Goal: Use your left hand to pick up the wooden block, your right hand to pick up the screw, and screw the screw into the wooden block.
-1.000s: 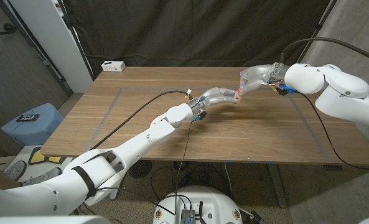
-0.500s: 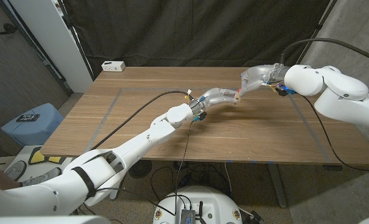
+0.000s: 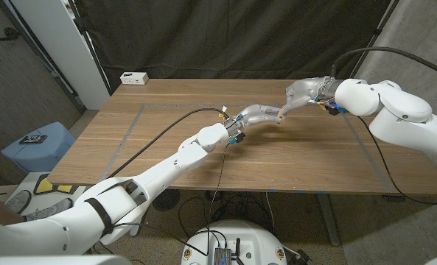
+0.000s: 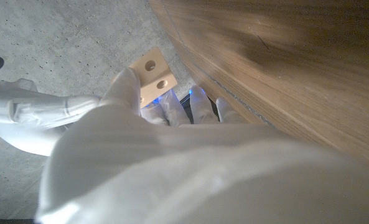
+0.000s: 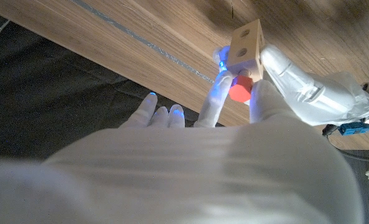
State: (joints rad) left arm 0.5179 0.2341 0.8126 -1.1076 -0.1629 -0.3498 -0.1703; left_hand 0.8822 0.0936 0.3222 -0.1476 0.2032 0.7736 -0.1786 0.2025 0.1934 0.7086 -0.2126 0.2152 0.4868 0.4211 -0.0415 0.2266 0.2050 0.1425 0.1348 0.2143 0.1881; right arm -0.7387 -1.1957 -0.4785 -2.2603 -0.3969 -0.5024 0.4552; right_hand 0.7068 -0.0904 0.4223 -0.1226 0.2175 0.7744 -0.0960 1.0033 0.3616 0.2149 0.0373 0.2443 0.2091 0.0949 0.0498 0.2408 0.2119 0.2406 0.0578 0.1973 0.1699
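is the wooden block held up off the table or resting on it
Held up. The left hand grips the wooden block clear of the table, while the right hand pinches the red screw against it.

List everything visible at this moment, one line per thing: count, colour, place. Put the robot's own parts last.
Wooden block: one, pale wood with round holes, held above the table's middle.
Screw: one, red head, against the block.
Table: one, brown wood with grey tape lines.
Power strip: one, white, far left corner of the table.
Stool: one, light blue, on the floor left of the table.
Left robot hand: one, white, holds the block.
Right robot hand: one, white, pinches the screw.
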